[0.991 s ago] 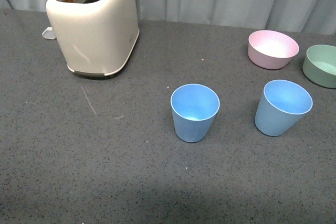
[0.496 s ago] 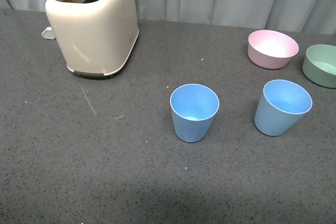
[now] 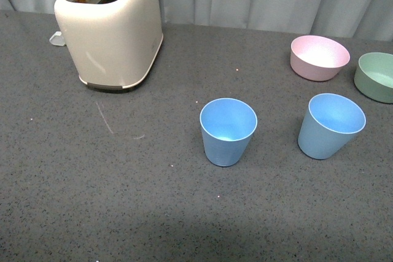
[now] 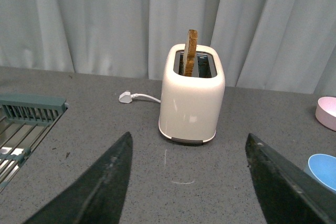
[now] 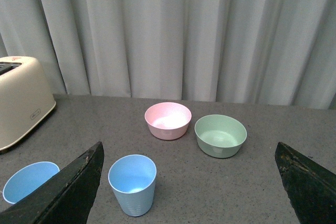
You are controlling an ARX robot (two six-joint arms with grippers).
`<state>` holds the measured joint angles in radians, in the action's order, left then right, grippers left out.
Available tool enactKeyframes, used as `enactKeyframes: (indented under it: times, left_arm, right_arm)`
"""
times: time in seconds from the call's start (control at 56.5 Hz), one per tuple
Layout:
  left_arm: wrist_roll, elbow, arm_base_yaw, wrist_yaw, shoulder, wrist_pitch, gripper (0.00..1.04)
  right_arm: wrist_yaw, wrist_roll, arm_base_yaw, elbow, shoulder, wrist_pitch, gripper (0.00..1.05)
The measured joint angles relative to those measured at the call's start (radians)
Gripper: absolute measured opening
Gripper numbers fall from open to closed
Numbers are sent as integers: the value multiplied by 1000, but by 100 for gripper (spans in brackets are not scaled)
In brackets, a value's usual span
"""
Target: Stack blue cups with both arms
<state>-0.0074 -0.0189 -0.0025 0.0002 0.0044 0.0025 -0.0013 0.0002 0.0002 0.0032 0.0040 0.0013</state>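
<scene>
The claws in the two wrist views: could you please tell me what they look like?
Only the fingers show. The left claw has two flat, matte black fingers that taper to blunt points, with faint pale scuffs. The right claw has the same dark, wedge-shaped fingers. No cables, markings or arm bodies are visible, and the front view shows neither arm.
</scene>
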Motion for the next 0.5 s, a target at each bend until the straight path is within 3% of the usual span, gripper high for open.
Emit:
enactKeyframes:
  times: [0.159,0.212,0.301,0.496]
  left_arm:
    - [0,0,0,0,0,0,93]
    - [0,0,0,0,0,0,99]
    - [2,0,0,0,0,0,98]
    - [2,0,0,0,0,0,98]
  right_arm:
    - [-2,-1,0,0,0,-1,95]
    - [-54,-49,-14,12,17,-36,95]
    - [-104,-166,-35,35,145,-12,95]
    - [-78,-182,-36,123,551,232,95]
